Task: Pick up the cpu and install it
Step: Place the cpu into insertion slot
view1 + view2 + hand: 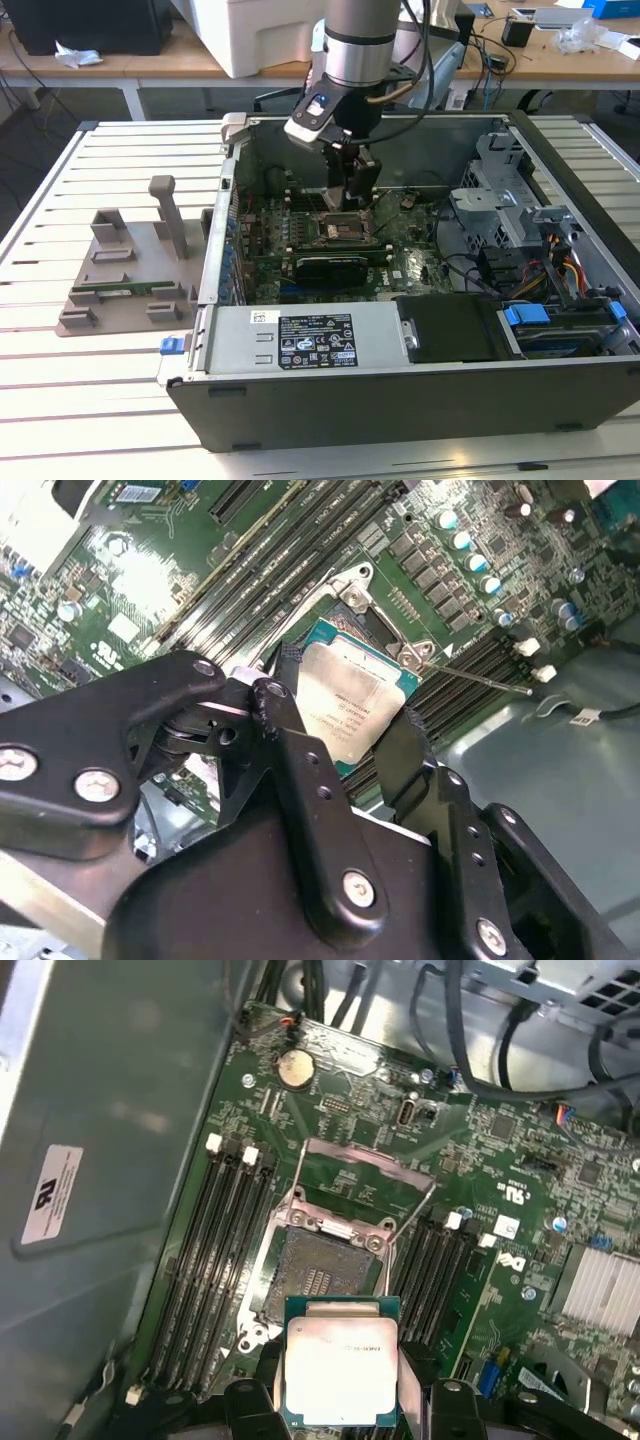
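Note:
The cpu [342,1365] is a flat square chip with a silvery top and a thin green edge, also seen in the second wrist view [345,690]. My gripper [342,1385] is shut on it, with a black finger [290,750] on each of two opposite sides. The chip hangs just above the open motherboard socket [322,1265], overlapping one edge of it. The socket's metal frame [365,1165] is swung up and its lever [470,678] is out. In the exterior view my gripper [350,195] reaches down inside the computer case, right over the socket [345,228].
Rows of memory slots [215,1250] flank the socket on both sides. The case walls [400,395], a drive cage [500,190] and cable bundles [560,265] surround the board. A grey holder [130,270] with a green memory stick [120,291] lies at the exterior view's left.

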Motion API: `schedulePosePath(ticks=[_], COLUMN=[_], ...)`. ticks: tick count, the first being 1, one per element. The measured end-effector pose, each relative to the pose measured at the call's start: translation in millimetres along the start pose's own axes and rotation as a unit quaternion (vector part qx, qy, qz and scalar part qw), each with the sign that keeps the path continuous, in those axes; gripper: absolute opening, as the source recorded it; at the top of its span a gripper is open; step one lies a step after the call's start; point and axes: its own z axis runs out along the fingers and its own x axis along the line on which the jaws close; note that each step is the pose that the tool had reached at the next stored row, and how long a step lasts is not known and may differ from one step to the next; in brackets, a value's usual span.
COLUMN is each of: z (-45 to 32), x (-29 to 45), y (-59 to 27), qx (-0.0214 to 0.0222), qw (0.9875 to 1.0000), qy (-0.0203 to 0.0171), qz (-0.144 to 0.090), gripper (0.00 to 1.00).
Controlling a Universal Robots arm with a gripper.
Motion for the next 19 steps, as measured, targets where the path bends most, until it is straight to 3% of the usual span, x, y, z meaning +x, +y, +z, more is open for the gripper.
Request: schedulePosePath(ticks=[7,13,19], z=[0.0,0.1,1.4], x=[0.0,0.0,0.0], y=[0.0,0.0,0.1], qx=[0.0007,0.0015,0.002], qw=[0.9991,0.9962,0.9939], qy=[0.0012,0.0027,0.0026], qz=[0.042,0.087,0.11], gripper=[0.55,0.55,0.55])
